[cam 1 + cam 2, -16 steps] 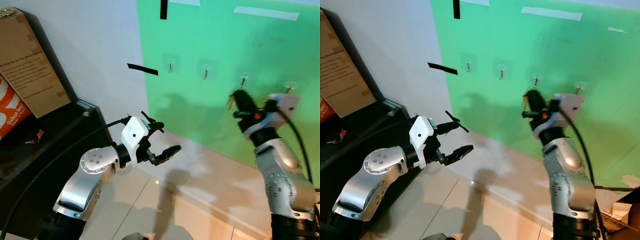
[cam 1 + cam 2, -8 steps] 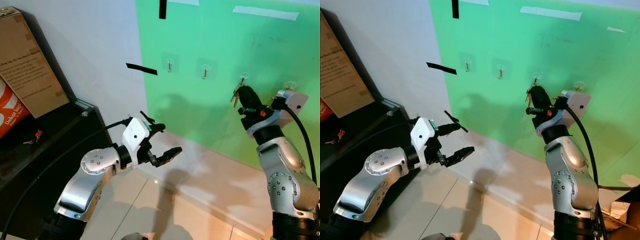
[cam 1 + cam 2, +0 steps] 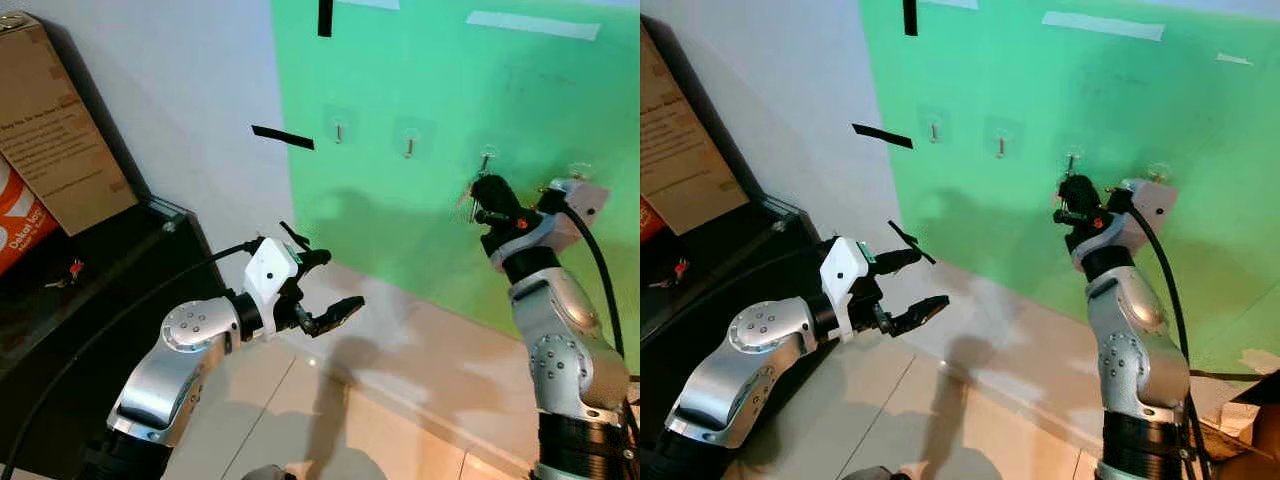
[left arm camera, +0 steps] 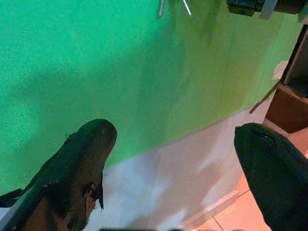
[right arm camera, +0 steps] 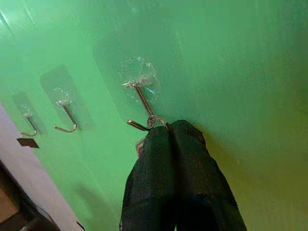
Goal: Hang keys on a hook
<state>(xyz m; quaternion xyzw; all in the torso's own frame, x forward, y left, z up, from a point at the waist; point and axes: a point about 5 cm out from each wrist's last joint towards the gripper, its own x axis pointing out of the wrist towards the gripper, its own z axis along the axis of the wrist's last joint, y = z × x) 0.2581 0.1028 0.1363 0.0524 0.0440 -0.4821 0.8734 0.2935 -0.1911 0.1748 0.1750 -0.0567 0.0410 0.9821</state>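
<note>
Right wrist view: right gripper (image 5: 169,132) pinches keys (image 5: 140,144) at hook (image 5: 139,103).

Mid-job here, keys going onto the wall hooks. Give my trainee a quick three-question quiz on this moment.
1. True or false: the left gripper has its fingers spread apart.
2. The right gripper is at which hook on the green wall? A) far left B) third from the left C) far right
3. Fill in: the key ring sits on the hook's ____ end.

Key: 1 true; 2 B; 3 curved
</note>
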